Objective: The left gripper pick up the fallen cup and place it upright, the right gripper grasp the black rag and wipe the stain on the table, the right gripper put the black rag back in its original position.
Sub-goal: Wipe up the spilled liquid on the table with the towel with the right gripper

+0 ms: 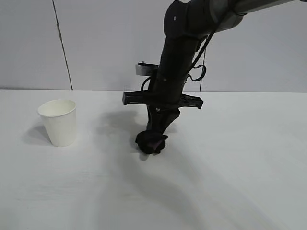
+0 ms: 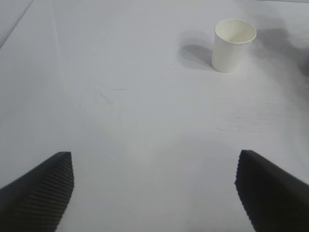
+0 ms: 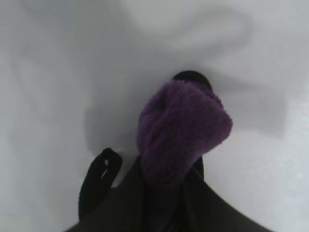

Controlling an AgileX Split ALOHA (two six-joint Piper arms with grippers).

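Cup (image 1: 58,122) stands upright on the white counter (image 1: 230,182) at the left of the exterior frame, mouth up, throwing a soft shadow to its left. In the left wrist view the same cup (image 2: 233,44) sits in the upper right of the frame, well apart from the left claw (image 2: 154,191), whose two black fingers (image 2: 41,191) show only at the lower corners, spread wide with bare counter (image 2: 120,96) between them and nothing held.

Near the centre of the exterior frame the right claw (image 1: 154,139) points steeply down from the thick dark arm that enters from the upper right. Its fingers are nearly closed on the black rag (image 1: 151,143), which bunches at the tips at or just above the counter; whether it touches the surface cannot be told. The rag lies to the right of the cup and apart from it. In the right wrist view the rag (image 3: 181,130) shows its purple side as a fuzzy wad pinched between the dark fingers (image 3: 99,181), filling the middle of the frame over the pale counter (image 3: 48,72). No stain can be made out on the counter around the rag.
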